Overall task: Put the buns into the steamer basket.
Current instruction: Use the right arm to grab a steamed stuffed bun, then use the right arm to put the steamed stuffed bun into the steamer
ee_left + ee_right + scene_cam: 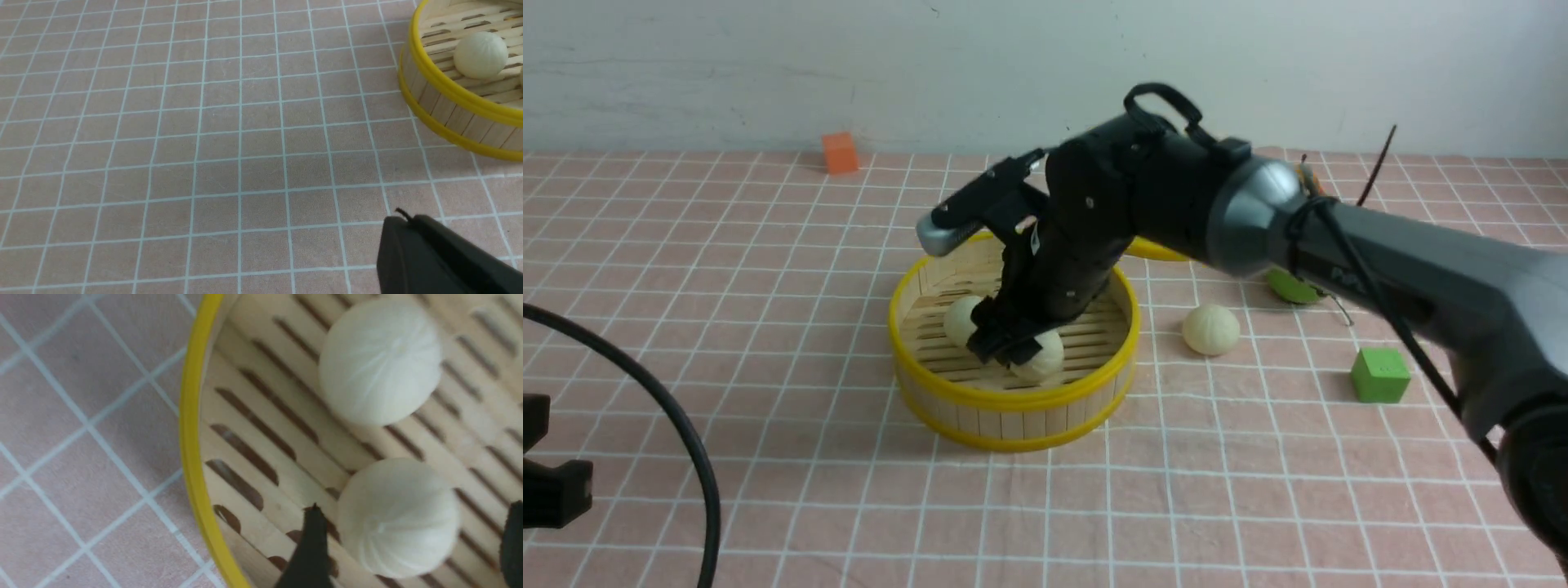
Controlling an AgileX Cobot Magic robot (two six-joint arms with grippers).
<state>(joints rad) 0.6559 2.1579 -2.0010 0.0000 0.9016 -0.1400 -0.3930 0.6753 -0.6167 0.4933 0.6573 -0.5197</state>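
Bamboo steamer basket (1013,402) already holds two buns: one (961,318) toward its left side, the other (1049,358) nearer the front rim, directly under the right gripper (1010,345). In the wrist view its fingers (312,547) stand wide apart either side of that bun w/ a small gap each side, so nothing is gripped and the bun rests on the slats. The third bun (1211,329) lies on the checked cloth (768,367) just right of the basket, outside it. Left gripper (408,241) is raised at near-left, closed, nothing seen in it, well clear. Risks, imo: lifting out at a slant could make a finger nudge the bun & roll it into its neighbour, or catch the yellow rim & drag the basket, so straight up looks safer. Reaching for bun no. 3, the green ball (1290,287) & green cube (1379,376) sit near, but cloth btwn them is open. Basket floor toward the right looks free, though the arm hides part.
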